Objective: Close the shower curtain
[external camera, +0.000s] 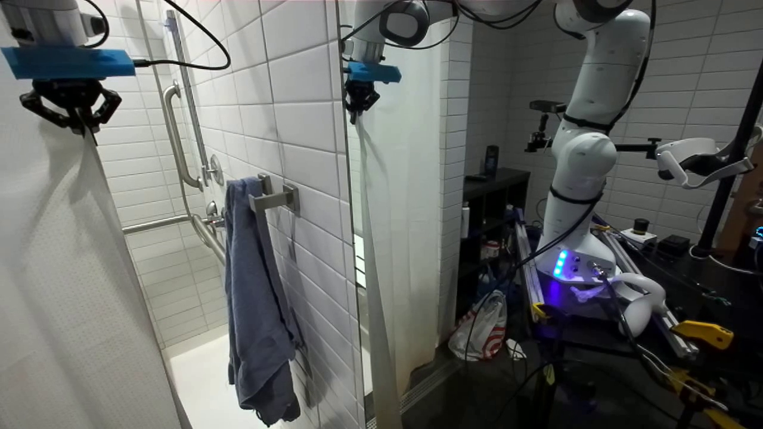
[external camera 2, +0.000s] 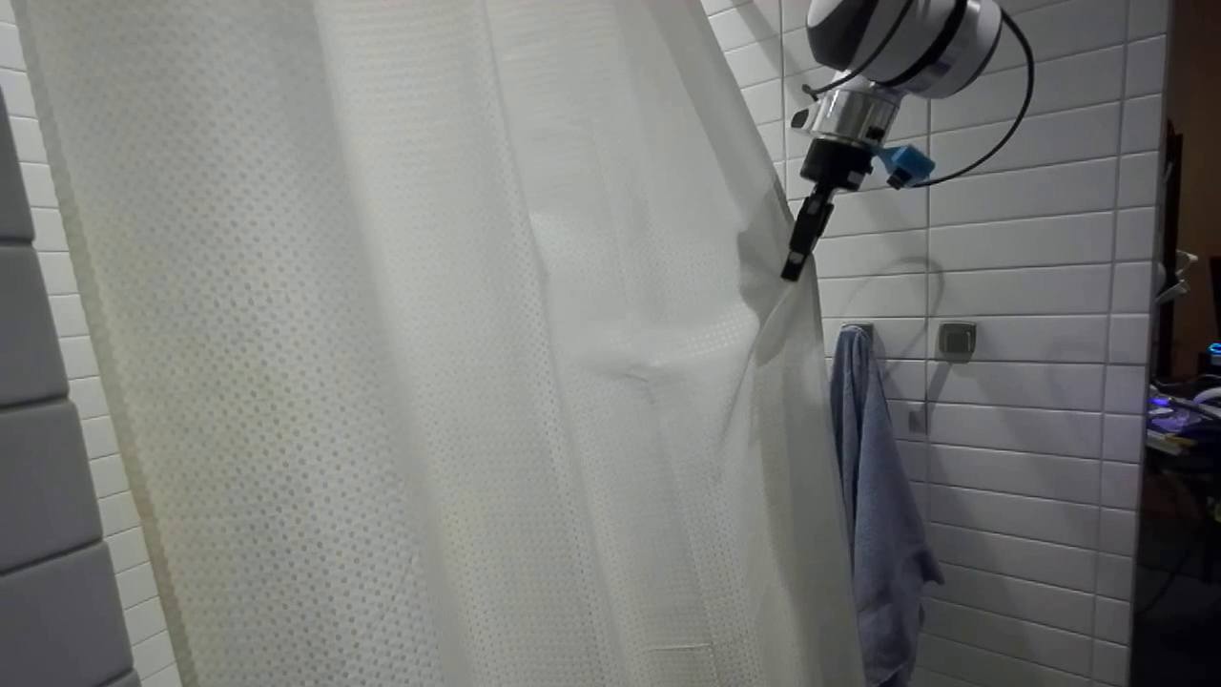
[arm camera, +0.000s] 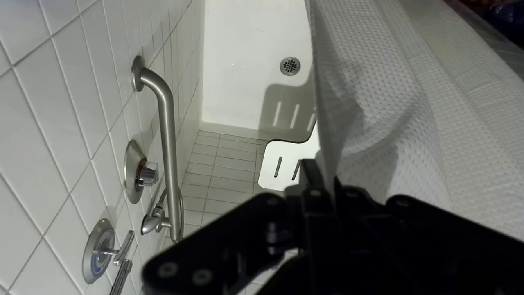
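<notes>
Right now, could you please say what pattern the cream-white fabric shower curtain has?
The shower curtain has small, repeating dots, clearest in an exterior view.

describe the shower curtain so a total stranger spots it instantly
Start at the white robot arm by the tiled wall and follow it down to its black tool. The shower curtain is the tall fabric sheet pinched there near its edge. Cream-white and softly folded, it's far larger and paler than the blue-grey towel hanging on that wall.

In an exterior view, the cream-white fabric shower curtain, with the black two-fingered tool at its right edge, hangs left of the blue-grey cloth towel.
</notes>
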Available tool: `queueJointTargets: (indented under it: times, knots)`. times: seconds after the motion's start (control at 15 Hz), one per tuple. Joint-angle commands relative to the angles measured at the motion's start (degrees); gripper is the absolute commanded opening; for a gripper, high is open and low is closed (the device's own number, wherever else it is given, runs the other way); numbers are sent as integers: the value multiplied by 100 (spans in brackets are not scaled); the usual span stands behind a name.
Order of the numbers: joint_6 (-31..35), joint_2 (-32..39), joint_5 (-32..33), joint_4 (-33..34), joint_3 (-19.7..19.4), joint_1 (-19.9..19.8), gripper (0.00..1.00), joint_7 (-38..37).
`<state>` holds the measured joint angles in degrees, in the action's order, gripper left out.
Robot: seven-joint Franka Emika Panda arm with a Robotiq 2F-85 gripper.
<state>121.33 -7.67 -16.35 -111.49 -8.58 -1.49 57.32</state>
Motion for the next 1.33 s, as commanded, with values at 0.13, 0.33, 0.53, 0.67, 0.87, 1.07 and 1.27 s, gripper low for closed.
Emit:
queueJointTargets:
  times: [0.13,0.33,0.53,0.67,0.87,1.07,1.27]
  knots:
    - [-138,988,-280,1056,120,-46,0,117]
    - [-184,1373,-310,1486,241,-134,0,55]
    - [-295,1764,-284,2006,357,-222,0,6]
    - [-430,2031,-243,2392,446,-274,0,-63]
    - [-739,2481,-186,3050,589,-342,0,-194]
    - [-973,2930,-90,3704,721,-372,0,-362]
    - [-749,3317,217,4217,762,-313,0,-813]
